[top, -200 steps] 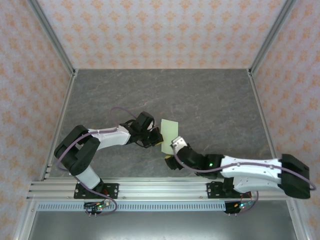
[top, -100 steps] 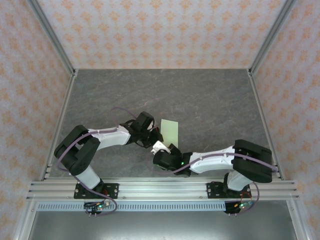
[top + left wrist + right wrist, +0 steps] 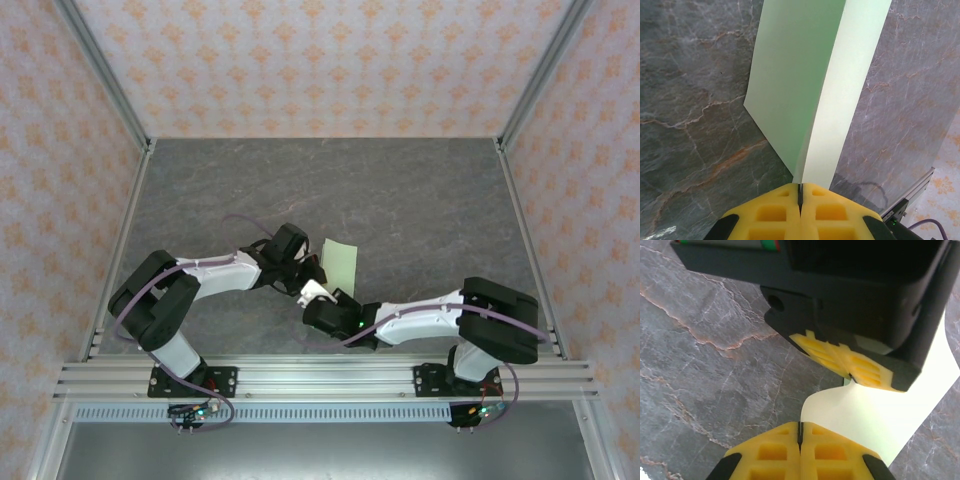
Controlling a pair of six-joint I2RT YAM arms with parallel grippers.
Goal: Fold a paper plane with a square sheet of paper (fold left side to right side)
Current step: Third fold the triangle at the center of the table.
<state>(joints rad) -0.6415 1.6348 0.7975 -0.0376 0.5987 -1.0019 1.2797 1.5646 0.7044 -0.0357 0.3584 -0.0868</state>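
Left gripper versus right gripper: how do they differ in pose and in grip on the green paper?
The left gripper has its jaws clamped on the folded green paper; the right gripper has its jaws shut, but whether they pinch the paper is unclear. From above, the left gripper points at the paper from the left, while the right gripper reaches over from the right. Both are yellow-tipped, shut and close together at the paper's near end.

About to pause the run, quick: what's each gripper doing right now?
Left gripper: shut on the pale green paper.
Right gripper: shut at the paper's edge; grip cannot be told.
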